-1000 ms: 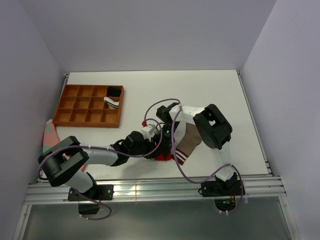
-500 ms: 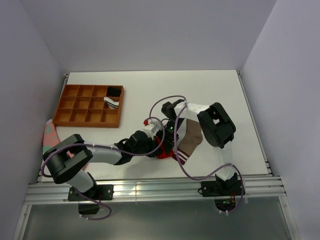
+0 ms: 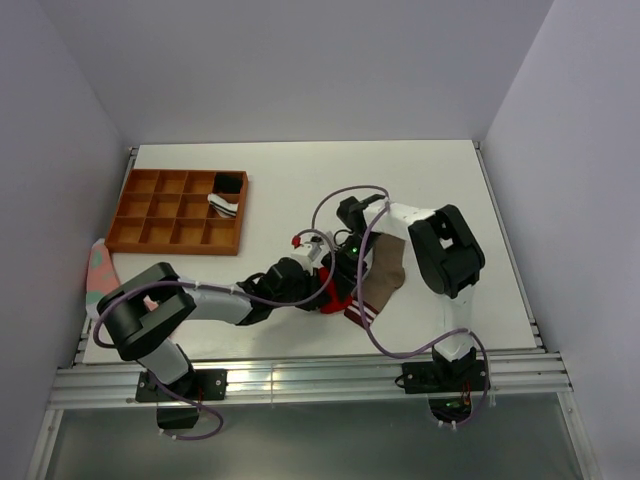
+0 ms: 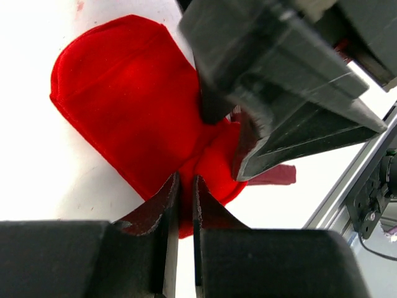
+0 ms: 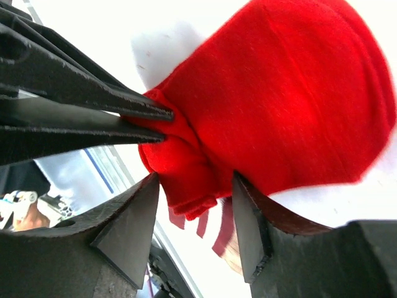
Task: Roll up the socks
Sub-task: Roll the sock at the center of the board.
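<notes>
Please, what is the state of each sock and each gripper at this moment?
Bright red fabric sock: bunched at one end, pinched there.
Tan-brown sock with striped cuff: lying on table, unheld.
Left gripper: shut on the red sock.
Right gripper: open, straddling the bunch.

Recorded the red sock as bright, uniform red across all visible surface, darker only in the folds. Logged the tan-brown sock as plain tan-brown, with its cuff striped maroon and white. Found the left fingers and right fingers matt black to dark grey. Noted the tabletop as plain white. Noted the compartment tray as orange-brown, with one black item and one black-and-white item inside. Observed a pink and pale teal cloth at the left tabletop edge. Marked the arm cables purple and the walls pale grey-lilac.
</notes>
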Controlling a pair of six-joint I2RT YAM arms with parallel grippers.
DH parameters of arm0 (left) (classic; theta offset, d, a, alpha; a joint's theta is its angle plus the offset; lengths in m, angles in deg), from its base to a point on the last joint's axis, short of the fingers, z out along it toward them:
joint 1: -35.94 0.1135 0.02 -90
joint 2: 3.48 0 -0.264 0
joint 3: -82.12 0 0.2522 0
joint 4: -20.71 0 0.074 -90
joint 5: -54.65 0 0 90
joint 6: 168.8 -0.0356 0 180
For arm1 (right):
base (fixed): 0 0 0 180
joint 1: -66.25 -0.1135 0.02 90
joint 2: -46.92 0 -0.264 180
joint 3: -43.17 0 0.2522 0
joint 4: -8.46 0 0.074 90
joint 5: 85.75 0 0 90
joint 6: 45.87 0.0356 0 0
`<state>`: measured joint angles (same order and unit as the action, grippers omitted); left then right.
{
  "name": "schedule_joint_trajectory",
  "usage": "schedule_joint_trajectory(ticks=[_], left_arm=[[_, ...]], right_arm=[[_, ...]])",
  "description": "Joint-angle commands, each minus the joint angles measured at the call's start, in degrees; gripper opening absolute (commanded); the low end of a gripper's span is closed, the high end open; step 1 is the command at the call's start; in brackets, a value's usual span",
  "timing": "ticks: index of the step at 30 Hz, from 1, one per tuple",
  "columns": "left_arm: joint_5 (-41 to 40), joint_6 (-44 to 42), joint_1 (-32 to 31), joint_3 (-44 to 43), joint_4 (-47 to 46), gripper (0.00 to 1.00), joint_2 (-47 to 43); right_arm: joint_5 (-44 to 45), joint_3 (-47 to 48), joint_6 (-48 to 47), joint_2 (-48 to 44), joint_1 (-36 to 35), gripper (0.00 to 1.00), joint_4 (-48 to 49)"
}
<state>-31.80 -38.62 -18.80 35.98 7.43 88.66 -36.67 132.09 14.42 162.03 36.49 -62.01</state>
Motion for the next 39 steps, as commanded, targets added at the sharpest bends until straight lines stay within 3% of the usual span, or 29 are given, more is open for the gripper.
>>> schedule_joint_trajectory(ticks=[1, 26, 39], left_arm=[[-0.48, 0.33, -0.81, -0.66, 7.88, 0.01, 2.87], [-1.62, 3.59, -0.81, -6.72, 13.07, 0.00, 9.46], [-2.06, 4.38, -0.28, -9.37, 16.06, 0.00, 11.22]], right_arm=[[4.01, -1.24, -2.28, -3.05, 1.98, 0.58, 4.06], [6.21, -6.16, 2.03, -11.13, 7.87, 0.68, 8.63], [13.24, -13.01, 4.57, -15.09, 9.98, 0.64, 11.88]])
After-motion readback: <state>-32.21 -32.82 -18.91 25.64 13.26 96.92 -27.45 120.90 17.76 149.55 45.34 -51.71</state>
